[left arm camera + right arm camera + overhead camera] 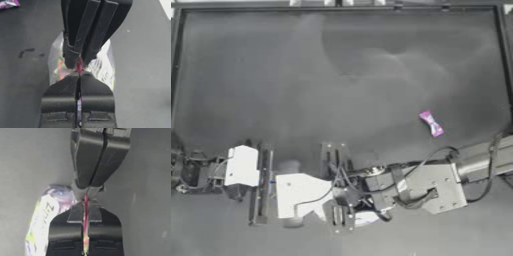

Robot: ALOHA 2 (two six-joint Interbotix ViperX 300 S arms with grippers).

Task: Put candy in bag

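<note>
Pinching the bag's pink top strip from opposite sides, left gripper and right gripper have fingers clamped together on it, tip to tip, at 6 o'clock on the desk. To open it well: pull the two sides apart gently, keep both grips firm. One candy lies at 3 o'clock, well apart. One bag, one candy, two grippers.

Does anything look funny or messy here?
Nothing is spilled or broken. The candy lies alone on the table, away from the bag. Both the left tool and right tool pinch the bag's pink strip, shut, facing each other.
</note>
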